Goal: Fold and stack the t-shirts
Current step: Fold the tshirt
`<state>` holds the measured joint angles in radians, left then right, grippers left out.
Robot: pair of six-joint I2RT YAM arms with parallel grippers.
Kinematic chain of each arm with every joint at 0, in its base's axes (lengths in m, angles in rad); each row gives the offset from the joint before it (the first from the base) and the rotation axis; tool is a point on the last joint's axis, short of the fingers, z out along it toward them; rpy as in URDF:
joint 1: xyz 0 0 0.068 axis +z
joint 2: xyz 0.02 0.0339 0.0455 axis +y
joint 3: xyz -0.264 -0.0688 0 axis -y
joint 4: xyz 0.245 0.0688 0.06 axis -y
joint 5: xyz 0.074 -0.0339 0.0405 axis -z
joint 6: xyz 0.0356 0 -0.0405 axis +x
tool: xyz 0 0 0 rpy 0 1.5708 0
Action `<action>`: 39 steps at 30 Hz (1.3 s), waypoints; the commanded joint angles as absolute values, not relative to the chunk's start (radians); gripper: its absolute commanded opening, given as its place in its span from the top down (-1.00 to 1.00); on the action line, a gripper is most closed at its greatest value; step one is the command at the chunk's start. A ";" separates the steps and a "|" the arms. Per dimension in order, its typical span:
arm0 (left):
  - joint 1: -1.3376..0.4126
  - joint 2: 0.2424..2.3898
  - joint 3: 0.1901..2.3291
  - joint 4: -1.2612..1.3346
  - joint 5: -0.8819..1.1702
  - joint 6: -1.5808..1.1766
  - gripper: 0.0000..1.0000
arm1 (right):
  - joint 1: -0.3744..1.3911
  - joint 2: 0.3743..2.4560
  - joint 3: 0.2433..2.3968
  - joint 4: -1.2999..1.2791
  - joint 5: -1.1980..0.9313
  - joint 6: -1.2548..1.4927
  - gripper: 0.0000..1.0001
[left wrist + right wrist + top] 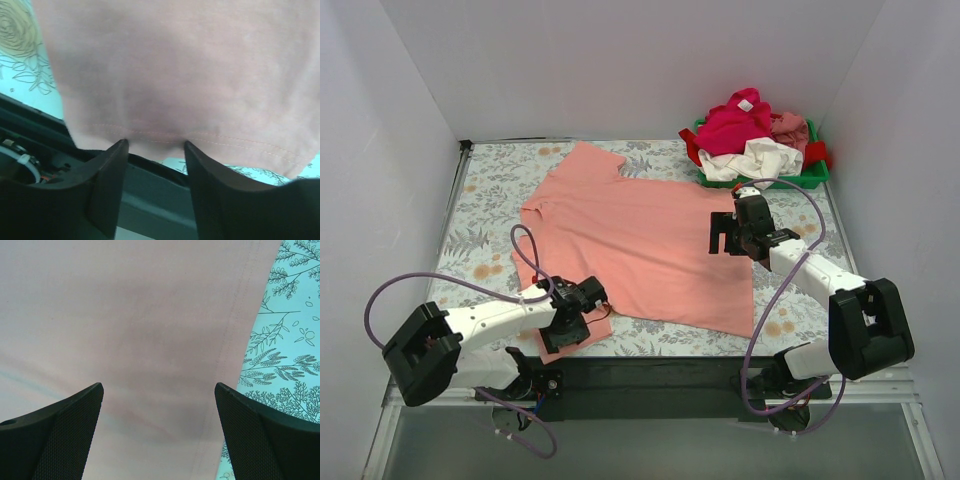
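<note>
The salmon-pink t-shirt (pixel 640 240) lies spread flat on the floral cloth. My left gripper (pixel 568 322) is half open and closing at the shirt's near left corner, the hem (pixel 210 137) lying between its fingertips. My right gripper (pixel 725 235) is open just above the shirt's right edge; its fingers (pixel 65 430) hover wide apart over the cloth (pixel 150 340), the hemmed edge (pixel 235 340) under them. A magenta shirt (pixel 735 120), a white one (pixel 755 158), a red one (pixel 692 148) and a dusty pink one (pixel 790 125) lie heaped at the back right.
The heap sits in a green plastic tray (pixel 818 175) at the back right corner. White walls close three sides. The black base rail (pixel 650 372) runs along the near edge and shows in the left wrist view (pixel 150 185). Cables loop from both arms.
</note>
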<state>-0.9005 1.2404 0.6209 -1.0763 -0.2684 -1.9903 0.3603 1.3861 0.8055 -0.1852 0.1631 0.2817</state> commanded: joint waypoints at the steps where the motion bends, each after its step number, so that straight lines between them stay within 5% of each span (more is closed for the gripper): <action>1: -0.904 1.235 0.551 -1.045 -0.262 -2.295 0.09 | 0.362 1.348 0.802 -0.192 0.196 0.279 -0.97; 9: -0.904 1.213 0.514 -1.011 -0.252 -2.289 0.73 | 0.362 1.299 0.795 -0.242 0.241 0.314 -0.97; 10: -0.904 1.212 0.517 -1.017 -0.252 -2.289 1.00 | 0.362 1.280 0.792 -0.255 0.244 0.328 -0.97; 28: -0.904 1.135 0.744 -1.319 -0.360 -2.189 1.00 | 0.658 0.890 0.519 -0.730 0.129 0.719 -0.97; 39: -0.904 1.045 0.744 -1.335 -0.338 -2.169 1.00 | 0.686 0.801 0.453 -0.758 0.164 0.862 -0.91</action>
<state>-0.9005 1.0428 0.7425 -1.3273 -0.3328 -1.9930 0.6811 0.8303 0.4622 -0.7391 0.1329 0.7860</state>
